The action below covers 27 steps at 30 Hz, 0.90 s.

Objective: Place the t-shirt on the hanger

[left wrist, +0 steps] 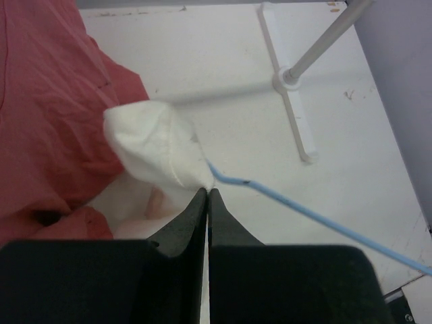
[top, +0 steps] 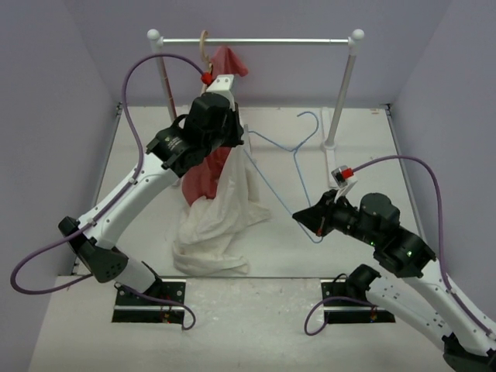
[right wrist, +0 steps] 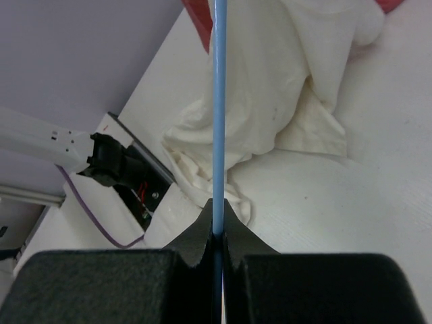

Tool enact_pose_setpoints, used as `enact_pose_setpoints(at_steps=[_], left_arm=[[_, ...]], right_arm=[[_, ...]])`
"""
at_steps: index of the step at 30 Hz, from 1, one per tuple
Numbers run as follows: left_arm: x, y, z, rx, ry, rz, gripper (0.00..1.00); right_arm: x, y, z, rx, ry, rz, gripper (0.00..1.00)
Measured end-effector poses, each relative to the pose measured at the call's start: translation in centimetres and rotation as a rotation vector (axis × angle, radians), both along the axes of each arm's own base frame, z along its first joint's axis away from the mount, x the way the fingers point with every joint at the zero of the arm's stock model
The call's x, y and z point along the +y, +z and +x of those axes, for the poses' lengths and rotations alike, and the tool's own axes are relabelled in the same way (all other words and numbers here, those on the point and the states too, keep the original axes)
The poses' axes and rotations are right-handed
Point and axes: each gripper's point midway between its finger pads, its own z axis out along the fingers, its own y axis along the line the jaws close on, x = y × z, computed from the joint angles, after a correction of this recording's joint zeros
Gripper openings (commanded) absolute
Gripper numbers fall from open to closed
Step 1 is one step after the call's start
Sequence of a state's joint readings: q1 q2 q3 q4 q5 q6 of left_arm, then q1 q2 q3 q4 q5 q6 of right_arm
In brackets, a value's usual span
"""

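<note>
Pale lilac walls close the scene at 9, 12 and 3 o'clock. Below them lies a white matt table, which has some small dark marks. At 12 o'clock stands a clothes rail, a thin metal bar carried by two white posts with round knobs on top. The right post, at 1 o'clock, stands on a flat white foot. The light is even and the shadows are soft.

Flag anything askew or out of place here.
The hanger hangs tilted in mid-air, pinched by the right gripper. The t-shirt is bunched at one end, where the left gripper pinches it, and sags in a crumpled heap onto the table.
</note>
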<state>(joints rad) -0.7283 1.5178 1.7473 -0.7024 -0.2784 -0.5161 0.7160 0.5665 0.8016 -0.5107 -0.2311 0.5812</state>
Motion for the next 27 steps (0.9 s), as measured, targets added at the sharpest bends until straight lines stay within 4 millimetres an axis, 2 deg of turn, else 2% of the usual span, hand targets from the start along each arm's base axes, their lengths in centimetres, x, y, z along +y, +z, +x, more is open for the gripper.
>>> enact_pose_setpoints(at_steps=[4, 9, 12, 17, 21, 24, 27], left_arm=[[0.1, -0.8, 0.6, 0.015, 0.024, 0.034, 0.0], [-0.4, -2.1, 1.4, 0.045, 0.031, 0.069, 0.0], [-1.1, -2.4, 0.9, 0.056, 0.004, 0.07, 0.0], [-4.4, -1.9, -2.0, 0.043, -0.097, 0.058, 0.0], [-7.3, -0.9, -4.8, 0.036, -0.23, 0.027, 0.0], [-7.5, 0.3, -5.4, 0.019, -0.247, 0.002, 0.0], [-6.6, 1.9, -6.5, -0.012, -0.252, -0.047, 0.0]], right_arm=[[0.9, -0.5, -1.3, 0.027, 0.093, 0.019, 0.0], [0.7, -1.4, -2.8, 0.034, 0.141, 0.032, 0.0], [0.5, -1.0, -3.0, 0.019, 0.143, 0.045, 0.0], [1.3, -1.0, -1.5, -0.024, 0.117, 0.067, 0.0], [2.0, -2.7, 0.4, -0.031, 0.093, 0.013, 0.0], [1.7, -3.1, 2.1, -0.059, 0.017, -0.011, 0.0], [0.9, -3.0, 2.9, -0.111, -0.058, 0.016, 0.0]])
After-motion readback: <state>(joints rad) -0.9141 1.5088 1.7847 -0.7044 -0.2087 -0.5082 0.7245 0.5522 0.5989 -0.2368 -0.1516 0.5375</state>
